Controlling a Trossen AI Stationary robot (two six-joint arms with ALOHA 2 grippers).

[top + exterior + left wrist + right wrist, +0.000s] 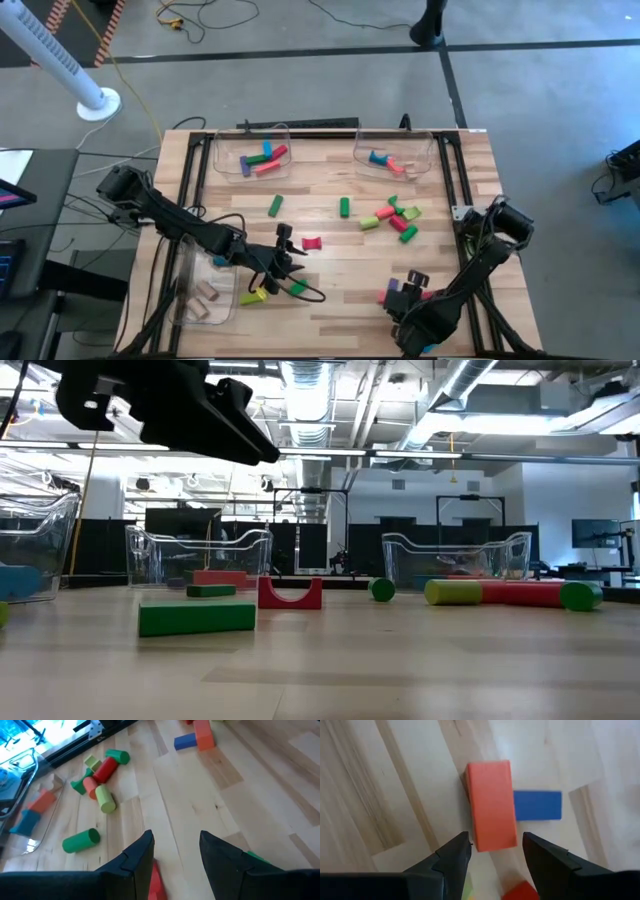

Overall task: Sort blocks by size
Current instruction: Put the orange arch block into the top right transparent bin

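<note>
Blocks lie loose on the wooden table. An orange block point(491, 805) lies flat with a blue block point(537, 805) against its side, near the front right. My right gripper point(495, 840) is open above them, pointing steeply down, with a finger on either side of the orange block's near end and touching nothing; in the high view my right gripper point(412, 283) shows near the front edge. My left gripper point(175, 837) is open over bare wood at the table's left middle, beside a red arch point(312, 243). A cluster of red, green and yellow blocks point(395, 215) lies right of centre.
Two clear bins point(250, 155) point(395, 155) at the far edge hold a few blocks. A third bin point(205, 295) with plain wood blocks stands at the near left. Single green blocks point(275, 205) point(344, 207) lie mid-table. A yellow block point(253, 296) and a green block point(298, 288) lie below the left gripper.
</note>
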